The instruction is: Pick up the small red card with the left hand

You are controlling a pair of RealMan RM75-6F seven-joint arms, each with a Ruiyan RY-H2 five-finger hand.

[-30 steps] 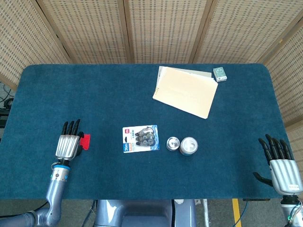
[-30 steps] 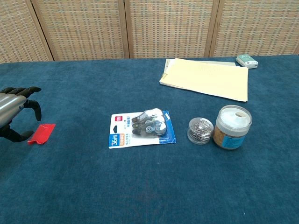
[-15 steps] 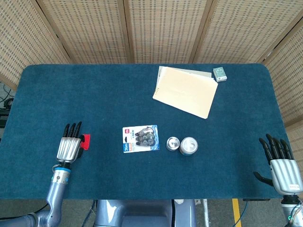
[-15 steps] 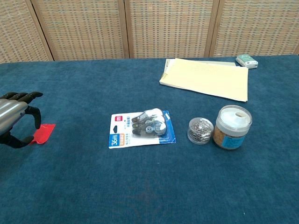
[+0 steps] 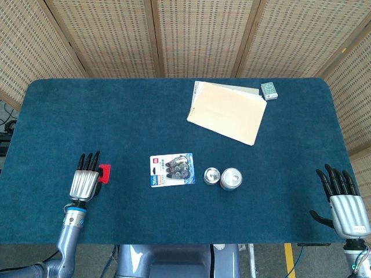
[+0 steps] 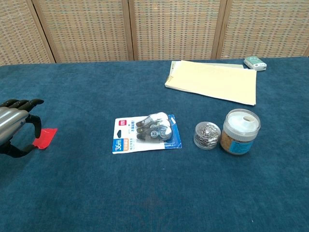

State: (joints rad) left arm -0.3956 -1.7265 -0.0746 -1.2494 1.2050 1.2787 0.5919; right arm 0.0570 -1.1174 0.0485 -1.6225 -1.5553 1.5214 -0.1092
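One step pending: left hand (image 6: 12,126) at small red card (image 6: 46,137), fingers curled around its edge, grip unconfirmed; card flat on table (image 5: 174,124), lift remains; right hand (image 5: 345,202) open, idle

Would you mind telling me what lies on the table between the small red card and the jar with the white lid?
Between the red card and the jar, the chest view shows a blister pack, then a small dish of clips.

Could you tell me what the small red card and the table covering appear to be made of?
The small red card looks like thin, matte card or plastic: flat, crisp-edged, uniformly red; which of the two is unclear. The table covering looks like dark blue felt or short-pile fabric, with a soft, non-reflective, slightly mottled surface.
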